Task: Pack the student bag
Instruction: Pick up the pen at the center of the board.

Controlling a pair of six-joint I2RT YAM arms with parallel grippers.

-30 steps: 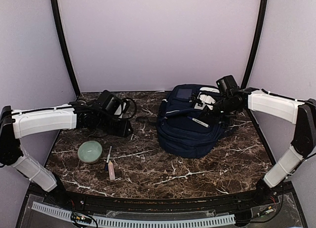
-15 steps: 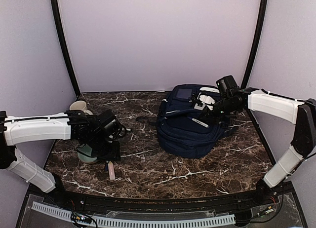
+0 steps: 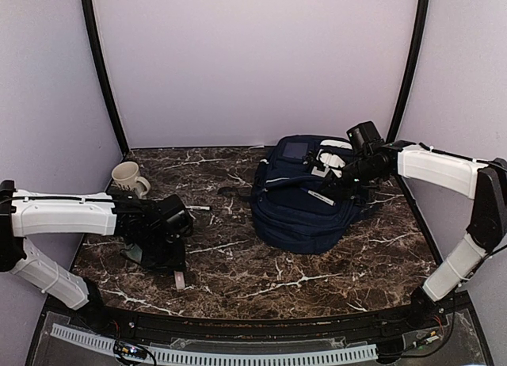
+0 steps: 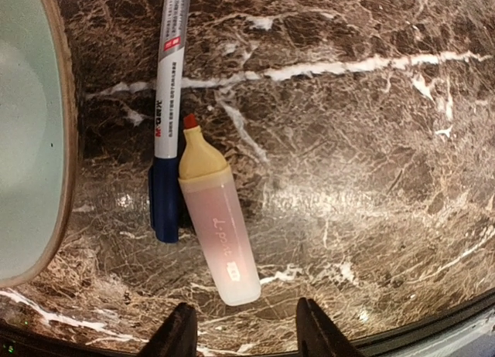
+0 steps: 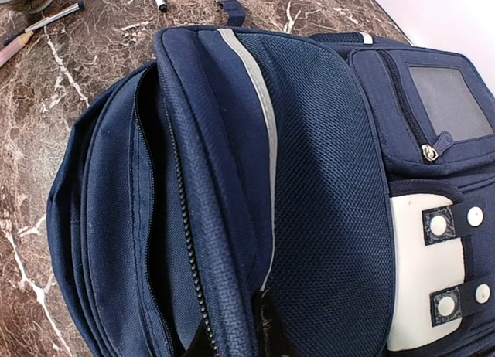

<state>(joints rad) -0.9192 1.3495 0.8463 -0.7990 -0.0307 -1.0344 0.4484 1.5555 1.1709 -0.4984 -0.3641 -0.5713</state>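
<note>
The student bag [image 3: 305, 203], navy with a thin white stripe, lies at the back right with a zip compartment gaping open [image 5: 155, 218]. My right gripper [image 3: 342, 174] is shut on the fabric edge of the student bag's front flap [image 5: 236, 338]. My left gripper [image 4: 246, 338] hangs open over the table at the near left, nothing between its fingers. Just ahead of it lies a pink highlighter [image 4: 219, 229] with a yellow cap. A white pen with a blue cap [image 4: 167, 102] lies alongside the highlighter, touching it.
A pale green bowl [image 4: 27, 141] sits right beside the pen, mostly hidden under my left arm [image 3: 133, 253] in the top view. A cream mug [image 3: 125, 176] stands at the back left. The table's near edge runs just behind my left fingertips.
My left arm has swung from the back left toward the near edge, over the bowl and pens, uncovering the mug. Its jaws have closed partway. The right arm has not moved.
</note>
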